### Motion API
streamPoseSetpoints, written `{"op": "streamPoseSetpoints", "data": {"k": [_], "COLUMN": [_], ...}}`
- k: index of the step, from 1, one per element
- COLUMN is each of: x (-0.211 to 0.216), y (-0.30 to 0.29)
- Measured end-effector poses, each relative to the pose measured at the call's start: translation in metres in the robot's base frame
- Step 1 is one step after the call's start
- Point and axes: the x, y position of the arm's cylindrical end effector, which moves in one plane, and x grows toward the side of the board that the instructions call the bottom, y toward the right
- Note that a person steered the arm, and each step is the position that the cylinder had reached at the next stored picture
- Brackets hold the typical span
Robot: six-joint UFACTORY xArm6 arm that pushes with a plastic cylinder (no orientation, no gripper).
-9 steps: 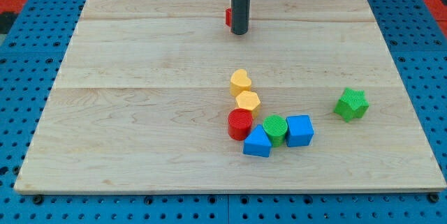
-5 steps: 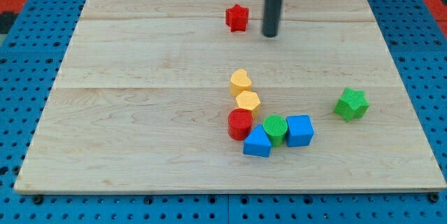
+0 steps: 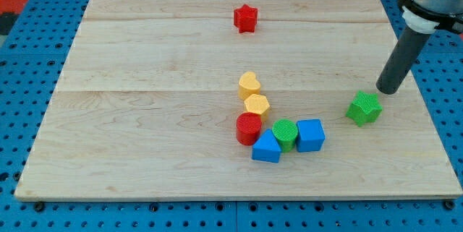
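**Tip beside the green star block, right side of board**

Wooden board (image 3: 145,116) lies on a blue pegboard surface (image 3: 29,80). Going from the view's left to right:

Red star block (image 3: 245,18) sits alone near the view's top, well apart from everything else.

Cluster at mid-board, toward the view's bottom: yellow heart block (image 3: 249,84) on top, yellow hexagon block (image 3: 256,105) just below and touching it. Red cylinder (image 3: 248,128) touches the hexagon's lower left. Blue block (image 3: 266,147), shape roughly a wedge or house, sits just below and right of the red cylinder. Green cylinder (image 3: 284,133) is pressed between that blue block and a blue cube (image 3: 310,134) on its right.

Green star block (image 3: 364,108) stands apart, toward the view's right.

My tip (image 3: 388,89) is down on the board just up and right of the green star block, very near it; contact cannot be confirmed. The rod leans up toward the view's top right. The rod has no fingers and holds nothing.
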Motion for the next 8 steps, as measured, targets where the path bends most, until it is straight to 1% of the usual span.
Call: {"op": "streamPoseSetpoints", "data": {"k": [1, 2, 3, 4, 5, 6, 7, 8], "x": [-0.005, -0.029, -0.064, -0.077, -0.077, -0.104, -0.118, -0.153], "y": [-0.009, -0.03, -0.058, -0.07, -0.07, -0.07, -0.081, -0.111]}}
